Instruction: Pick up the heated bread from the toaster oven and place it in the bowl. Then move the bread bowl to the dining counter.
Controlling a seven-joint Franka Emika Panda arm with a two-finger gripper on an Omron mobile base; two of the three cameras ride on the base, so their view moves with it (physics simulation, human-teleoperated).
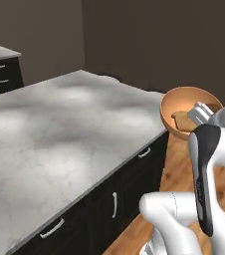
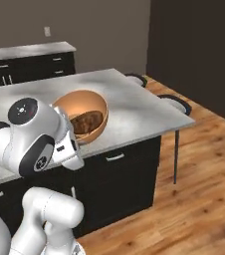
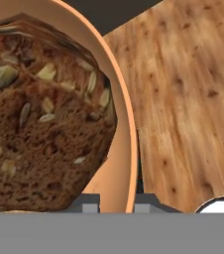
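Bread (image 3: 39,124) lies in the bowl (image 2: 97,107), held tilted beside the worktop (image 1: 59,129) edge; hand view alone shows its seeded crust. End effector (image 3: 116,201) clamps the bowl's rim.

Bread (image 3: 44,124) inside bowl (image 1: 176,99); bowl beside dining counter (image 1: 59,129) corner (above wood floor (image 2: 199,199)).

orange-brown bowl (image 3: 125,124), its smooth rim running between the jaws; dark-brown bread (image 3: 39,119) inside, flecked with pale seeds. beyond the jaws, warm honey wood-plank floor (image 3: 193,99) with dark knots. dining counter (image 1: 55,129) white-grey mottled marble over black cabinets (image 2: 119,174).
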